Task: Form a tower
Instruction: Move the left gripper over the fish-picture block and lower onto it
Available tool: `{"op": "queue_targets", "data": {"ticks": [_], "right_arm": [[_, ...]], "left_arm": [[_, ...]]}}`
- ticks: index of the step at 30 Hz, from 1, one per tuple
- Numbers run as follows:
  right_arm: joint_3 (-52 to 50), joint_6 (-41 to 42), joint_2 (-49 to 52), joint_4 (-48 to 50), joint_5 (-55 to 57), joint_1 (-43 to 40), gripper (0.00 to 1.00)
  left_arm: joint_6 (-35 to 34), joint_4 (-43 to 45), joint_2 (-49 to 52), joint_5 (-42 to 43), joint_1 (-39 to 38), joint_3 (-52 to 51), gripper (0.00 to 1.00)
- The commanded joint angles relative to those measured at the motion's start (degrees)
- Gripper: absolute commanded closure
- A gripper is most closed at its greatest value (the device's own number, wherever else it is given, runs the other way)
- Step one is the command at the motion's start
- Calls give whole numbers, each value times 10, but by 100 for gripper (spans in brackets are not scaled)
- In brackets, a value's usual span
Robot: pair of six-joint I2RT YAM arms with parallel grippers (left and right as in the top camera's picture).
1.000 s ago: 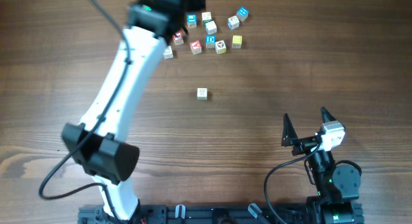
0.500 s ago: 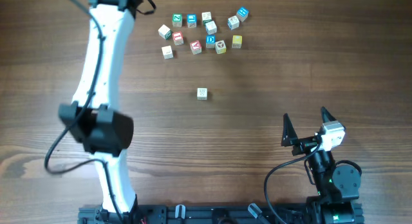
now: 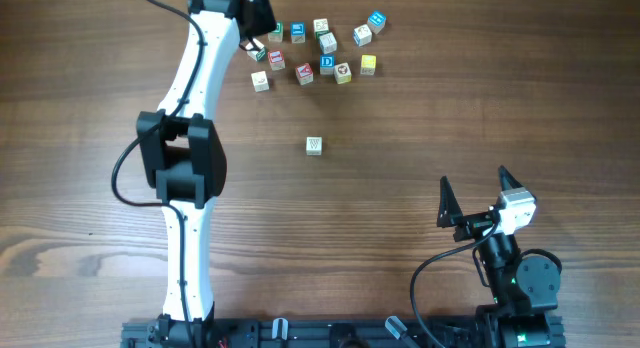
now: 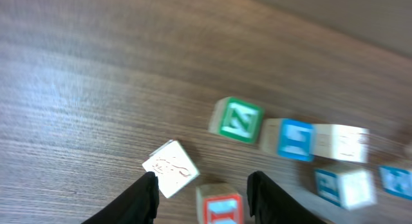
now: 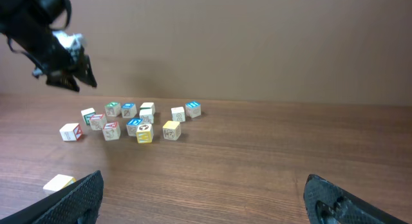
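Arm stretched to the overhead's upper left, my left end effector (image 4: 202, 185) is spread, a red-lettered cube (image 4: 220, 208) showing beyond its fingertips among the loose cubes (image 3: 327, 48). My right end effector (image 3: 474, 180) gapes wide at lower right.

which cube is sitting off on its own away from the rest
The pale cube standing alone, nearer the robot; all the others are bunched in the far cluster.

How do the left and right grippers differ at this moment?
Reach: the left gripper is stretched out to the cube cluster, while the right gripper sits folded back near its base, far from any cube.
Between the fingers: the left gripper has nothing, hovering above the cubes, while the right gripper has only bare table.
Shared: both are open and neither holds anything.
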Motion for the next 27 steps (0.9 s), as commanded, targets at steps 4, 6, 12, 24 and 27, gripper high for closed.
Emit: {"op": "queue_targets", "data": {"ticks": [4,6,12,24,27], "right_arm": [[-1,8,-3,3,10,-3,0],[-1,8,-3,3,10,-3,0],[0,8,-3,3,10,-3,0],[-1,8,-3,3,10,-3,0],[0,8,-3,3,10,-3,0]], "left_arm": [[-35,0,57,-40,3,-5,43],[-34,-2,58,-40,3,-6,43],[-30,-18,58,-40,3,-6,46],[-30,-17,64,-80,4,-6,51],[-30,-28,64,-85,7,-6,51]]}}
